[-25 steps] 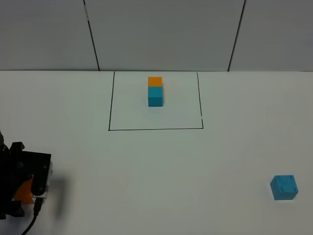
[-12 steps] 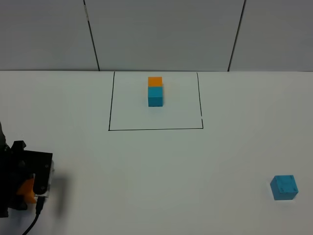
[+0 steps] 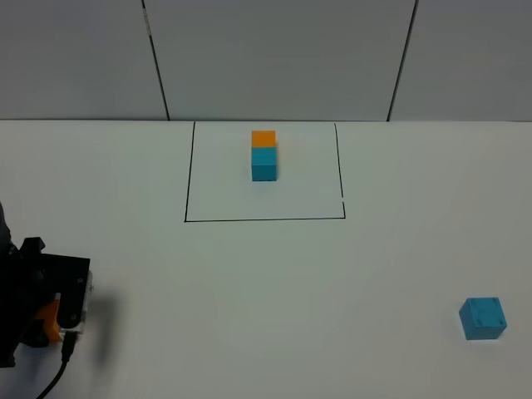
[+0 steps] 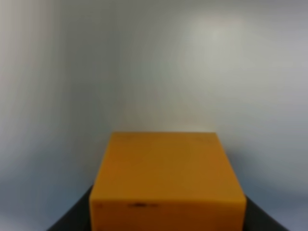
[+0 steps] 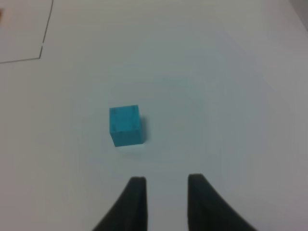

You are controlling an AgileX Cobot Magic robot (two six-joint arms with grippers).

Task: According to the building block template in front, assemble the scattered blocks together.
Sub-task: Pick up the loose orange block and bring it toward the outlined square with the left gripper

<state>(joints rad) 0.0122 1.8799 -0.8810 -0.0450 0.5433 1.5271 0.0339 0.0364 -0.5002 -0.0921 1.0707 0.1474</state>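
Left jaws are pinching the orange cube (image 4: 166, 179) at the lower left of the overhead view. In the left wrist view it sits square between them, top face level. I can't tell whether it is clear of the counter (image 3: 274, 291).

Right jaws are spread and empty, not in the overhead shot. The wrist cam shows them short of the cyan cube (image 5: 126, 125), which sits alone at the lower right of the overhead view, flat on the counter and slightly rotated.

The template (image 3: 263, 155) is at upper centre inside the black rectangle (image 3: 186, 179): orange at the back, cyan in front, faces touching.

My read is that the step in hand is carrying orange to an assembly spot. How I'd run it:
- Keep the grip as it is. It looks centred, so no re-grasp.
- Lift clear before traversing. Dragging would twist the cube.
- Head for the bare counter at centre frame, below the rectangle and away from the template.
- Set it down flat, edges parallel to the rectangle's lines, then release straight up.
- Leave room in front for cyan to butt against the near face.
- The right side has to square up to cyan's rotation before closing.

Main risk: the cube yawing on release.
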